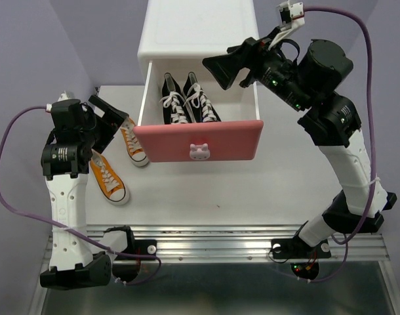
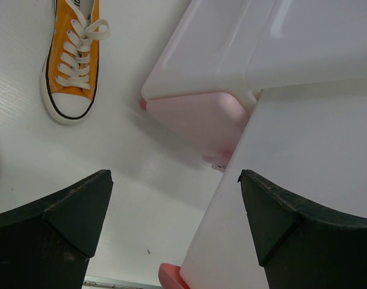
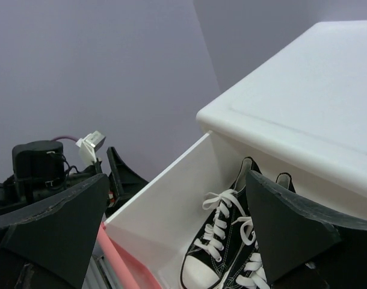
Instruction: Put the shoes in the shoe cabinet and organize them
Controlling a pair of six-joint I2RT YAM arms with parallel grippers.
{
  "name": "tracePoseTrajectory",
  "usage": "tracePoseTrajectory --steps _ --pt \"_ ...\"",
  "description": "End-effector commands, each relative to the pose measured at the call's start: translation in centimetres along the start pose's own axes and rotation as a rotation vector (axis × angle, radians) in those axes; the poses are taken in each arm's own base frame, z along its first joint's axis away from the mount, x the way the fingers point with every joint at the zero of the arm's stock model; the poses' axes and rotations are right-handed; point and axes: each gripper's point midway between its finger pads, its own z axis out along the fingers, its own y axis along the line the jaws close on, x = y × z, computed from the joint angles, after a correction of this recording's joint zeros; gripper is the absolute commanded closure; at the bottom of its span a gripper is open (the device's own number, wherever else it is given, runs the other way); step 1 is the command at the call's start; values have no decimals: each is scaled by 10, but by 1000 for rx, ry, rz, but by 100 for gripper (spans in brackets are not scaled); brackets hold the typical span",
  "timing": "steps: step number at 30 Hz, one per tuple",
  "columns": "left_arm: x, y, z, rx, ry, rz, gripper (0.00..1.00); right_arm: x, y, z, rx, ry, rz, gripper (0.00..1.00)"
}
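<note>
The white shoe cabinet [image 1: 197,26] stands at the back with its upper drawer [image 1: 199,141] pulled out, deeper pink front towards me. Two black shoes [image 1: 176,98] [image 1: 201,100] lie side by side inside it, toes forward; the right wrist view shows them too [image 3: 222,253]. Two orange shoes lie on the table left of the drawer, one [image 1: 134,146] near the drawer's corner and one [image 1: 108,177] nearer me. My right gripper [image 1: 220,65] hangs open and empty above the drawer's right rear. My left gripper [image 1: 111,111] is open and empty beside the drawer's left wall [image 2: 304,180].
The pale pink lower drawer [image 2: 198,117] is shut under the open one. A purple wall closes the back and sides. The metal rail [image 1: 213,236] with both arm bases runs along the near edge. An orange shoe [image 2: 72,60] lies ahead of the left fingers.
</note>
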Motion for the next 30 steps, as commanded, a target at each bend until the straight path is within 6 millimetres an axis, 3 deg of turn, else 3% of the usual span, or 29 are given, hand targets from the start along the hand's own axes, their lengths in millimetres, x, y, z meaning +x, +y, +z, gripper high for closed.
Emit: tracePoseTrajectory --steps 1,16,21,22,25,26,30 --pt "-12 -14 -5 56 -41 31 1 -2 11 -2 -48 -4 13 0" --pt "-11 -15 1 60 -22 48 1 8 29 -15 -123 75 110 0" --pt "-10 -14 1 55 -14 64 1 -3 71 -22 -334 94 174 0" --pt "-9 -14 2 53 -8 65 1 7 88 -22 -404 135 191 0" --pt "-8 -13 4 49 2 68 1 17 110 -20 -470 163 231 0" --pt "-7 -12 5 47 8 70 1 21 129 -24 -520 171 232 0" --pt "-2 -7 9 33 24 67 1 38 159 -26 -624 198 203 0"
